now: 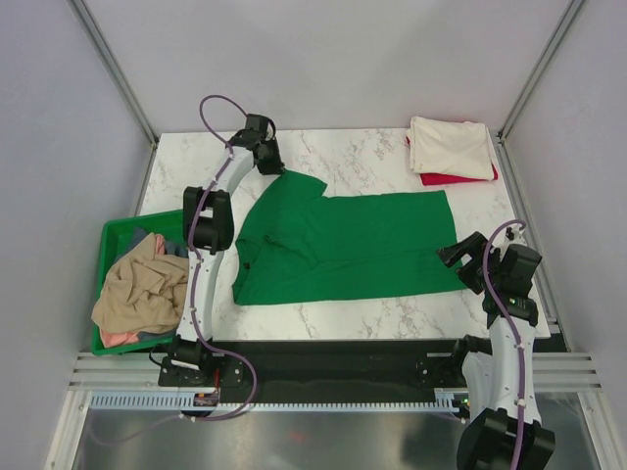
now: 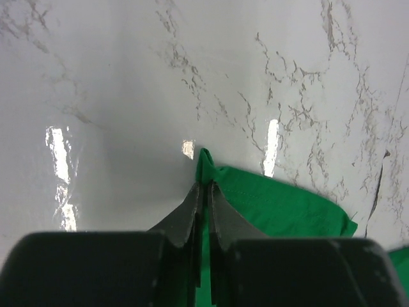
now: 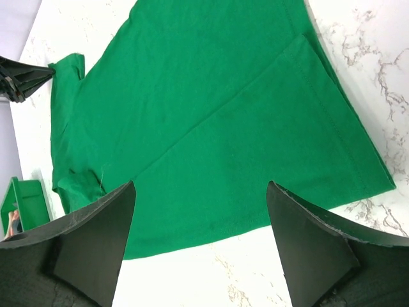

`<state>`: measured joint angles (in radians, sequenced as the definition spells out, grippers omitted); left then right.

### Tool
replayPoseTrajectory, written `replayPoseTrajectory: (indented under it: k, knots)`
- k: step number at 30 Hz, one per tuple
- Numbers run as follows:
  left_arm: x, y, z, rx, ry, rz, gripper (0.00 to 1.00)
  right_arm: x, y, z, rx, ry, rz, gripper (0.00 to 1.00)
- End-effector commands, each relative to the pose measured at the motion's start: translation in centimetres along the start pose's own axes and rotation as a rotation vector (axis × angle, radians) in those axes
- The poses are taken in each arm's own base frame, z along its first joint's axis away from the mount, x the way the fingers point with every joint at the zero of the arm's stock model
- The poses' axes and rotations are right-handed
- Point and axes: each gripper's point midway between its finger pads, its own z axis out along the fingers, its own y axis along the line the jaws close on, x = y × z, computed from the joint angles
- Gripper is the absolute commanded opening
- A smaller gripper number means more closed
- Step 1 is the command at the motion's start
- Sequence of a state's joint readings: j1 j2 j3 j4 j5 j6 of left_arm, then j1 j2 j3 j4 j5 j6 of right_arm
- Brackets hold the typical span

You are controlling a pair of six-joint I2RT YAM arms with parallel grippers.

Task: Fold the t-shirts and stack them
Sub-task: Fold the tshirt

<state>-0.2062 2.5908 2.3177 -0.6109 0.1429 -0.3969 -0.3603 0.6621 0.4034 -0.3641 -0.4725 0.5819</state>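
Several shirts in view. We log the green t-shirt (image 1: 343, 245) spread flat across the middle of the marble table (image 1: 362, 162), with its collar end toward the left arm and its hem toward the right. From the right wrist view, a stitched flap of the cloth lies doubled over on the hem end.

Left gripper (image 2: 204, 187): fingers pressed narrow together, pinching the tip of the far sleeve. It sits at the far left of the shirt, and green cloth shows between and behind the fingertips. The pinched point is drawn up into a small peak against the bare marble.

Right gripper (image 3: 201, 188): fingers spread wide with nothing between them. It is poised over the near corner of the hem, at the shirt's right end. The fingertips do not touch the cloth.

Cream-white shirt (image 1: 451, 147): folded and lying on top of the red shirt (image 1: 460, 178) at the far right corner of the table, well apart from both grippers.

Tan shirt (image 1: 142, 284): crumpled in the green bin (image 1: 116, 235) off the table's left edge, beside the left arm's base.
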Motion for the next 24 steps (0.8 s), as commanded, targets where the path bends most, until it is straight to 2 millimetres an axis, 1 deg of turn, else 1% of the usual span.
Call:
replayPoseTrajectory:
  k: [1,2,3,4,5,6,7,8,9,10,11,12,13,14,15,16,17,18,19,20,21,22,23,24]
  knots:
    - [-1.6,-2.7,-3.9,0.068,-0.015,-0.001,0.08,0.2,0.4,0.4,-0.011,0.016,-0.038,0.91]
    - [-3.4,-3.9,-6.7,0.088,-0.064,0.004,0.06,-0.4,0.9,0.5,-0.013,0.017,-0.052,0.92]
    - [-4.0,-4.4,-8.1,0.095,-0.081,0.007,0.04,-0.7,1.0,0.9,0.006,0.021,-0.059,0.92]
    - [-3.6,-4.3,-9.0,0.089,-0.069,0.002,0.04,-0.8,1.8,1.6,0.002,0.057,-0.072,0.91]
    - [-5.2,-5.5,-12.5,0.112,-0.119,0.01,0.04,-1.2,2.4,2.1,-0.002,0.058,-0.074,0.91]
    - [-5.2,-5.8,-13.8,0.119,-0.124,0.01,0.04,-1.7,2.9,2.6,0.008,0.057,-0.073,0.91]
    - [-4.1,-5.6,-14.6,0.114,-0.102,0.003,0.04,-1.5,3.1,3.6,0.024,0.085,-0.071,0.91]
    - [-3.7,-5.8,-15.6,0.116,-0.099,0.001,0.04,-3.2,4.6,4.0,0.01,0.056,-0.076,0.92]
    - [-4.1,-6.8,-18.5,0.149,-0.126,0.01,0.04,-4.0,5.1,4.6,0.014,0.046,-0.083,0.92]
    - [-2.6,-6.6,-18.6,0.142,-0.095,0.014,0.04,-5.9,5.6,5.7,0.042,0.027,-0.091,0.92]
    - [-1.8,-6.6,-19.3,0.141,-0.081,0.016,0.04,-6.7,5.7,6.2,0.057,0.029,-0.112,0.93]
    - [-0.5,-7.0,-20.8,0.152,-0.065,0.025,0.04,-7.6,5.8,6.9,0.07,0.025,-0.133,0.92]
    - [0.4,-7.1,-21.2,0.151,-0.048,0.028,0.04,-9.4,5.6,8.2,0.116,0.003,-0.141,0.92]
    - [1.3,-7.3,-22.0,0.152,-0.038,0.041,0.05,-10.2,5.3,9.0,0.141,-0.004,-0.164,0.91]
    - [3.5,-7.4,-22.0,0.125,0.007,0.069,0.04,-11.0,5.0,9.8,0.17,-0.015,-0.175,0.89]
    - [3.9,-7.7,-23.6,0.117,-0.011,0.098,0.05,-11.0,3.4,11.6,0.227,0.013,-0.172,0.87]
    - [4.8,-7.9,-24.0,0.113,-0.006,0.126,0.04,-13.1,3.8,12.3,0.253,-0.031,-0.191,0.86]
    - [5.4,-7.7,-24.4,0.089,-0.008,0.151,0.05,-13.5,3.4,13.1,0.276,-0.03,-0.192,0.83]
    - [6.6,-8.1,-25.0,0.087,-0.004,0.172,0.05,-14.0,3.0,14.8,0.294,-0.017,-0.187,0.81]
    - [7.2,-8.3,-25.2,0.091,0.005,0.187,0.05,-14.4,2.5,15.5,0.313,-0.021,-0.185,0.78]
    - [8.0,-8.4,-25.2,0.093,0.018,0.204,0.05,-14.7,2.3,16.3,0.321,-0.027,-0.171,0.77]
    - [8.2,-8.3,-25.4,0.087,0.017,0.211,0.05,-15.1,2.1,17.8,0.324,-0.025,-0.171,0.76]
    - [8.2,-8.2,-25.5,0.084,0.016,0.211,0.05,-15.4,2.1,18.6,0.325,-0.026,-0.176,0.75]
    - [8.5,-8.2,-25.4,0.087,0.024,0.212,0.05,-16.0,1.5,19.2,0.35,-0.035,-0.201,0.71]
